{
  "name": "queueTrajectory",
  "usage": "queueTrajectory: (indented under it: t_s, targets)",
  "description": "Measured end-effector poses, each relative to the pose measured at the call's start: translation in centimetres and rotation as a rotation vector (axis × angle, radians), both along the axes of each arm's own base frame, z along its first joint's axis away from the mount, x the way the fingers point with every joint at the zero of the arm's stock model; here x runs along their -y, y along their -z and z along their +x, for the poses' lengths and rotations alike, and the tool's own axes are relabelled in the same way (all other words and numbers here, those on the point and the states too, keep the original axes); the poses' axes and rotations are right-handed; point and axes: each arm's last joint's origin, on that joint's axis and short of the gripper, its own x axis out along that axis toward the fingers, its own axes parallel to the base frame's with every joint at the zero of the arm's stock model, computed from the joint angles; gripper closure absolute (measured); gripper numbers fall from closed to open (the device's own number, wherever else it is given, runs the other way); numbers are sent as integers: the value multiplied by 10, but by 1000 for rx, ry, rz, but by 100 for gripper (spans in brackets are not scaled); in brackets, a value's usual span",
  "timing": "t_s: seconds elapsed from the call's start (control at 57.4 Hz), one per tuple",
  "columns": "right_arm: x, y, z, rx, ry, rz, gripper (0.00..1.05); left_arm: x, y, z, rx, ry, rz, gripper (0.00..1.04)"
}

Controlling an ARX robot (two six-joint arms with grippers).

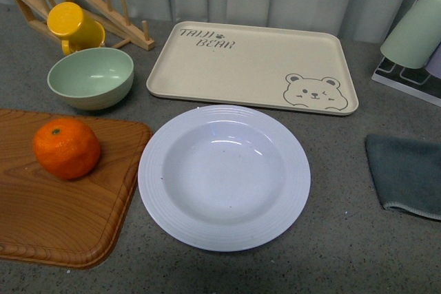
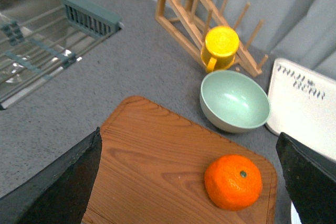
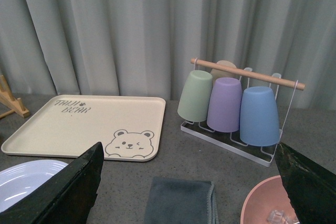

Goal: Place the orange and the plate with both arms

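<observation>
One bowl (image 1: 90, 77), perhaps touching board (image 1: 62, 218), neighbours orange (image 1: 67, 147).

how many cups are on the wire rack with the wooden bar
4: a green cup, a purple cup and a blue cup in a row, plus a beige cup mostly hidden behind them. Others may be hidden.
</observation>
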Motion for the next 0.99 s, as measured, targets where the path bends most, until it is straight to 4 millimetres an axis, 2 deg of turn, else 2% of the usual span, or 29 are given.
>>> queueTrajectory:
  t_s: [0.157, 0.366, 0.732, 0.993]
  targets:
    - [0, 0, 0, 0, 0, 0, 9, -3, 23, 31, -171, 52, -11, 7]
    - [0, 0, 0, 0, 0, 0, 9, -1, 43, 48, -261, 89, -9, 7]
    - [0, 0, 0, 0, 0, 0, 9, 5, 57, 72, -326, 128, -14, 7]
    - [0, 0, 0, 0, 0, 0, 9, 12, 58, 82, -341, 193, -25, 7]
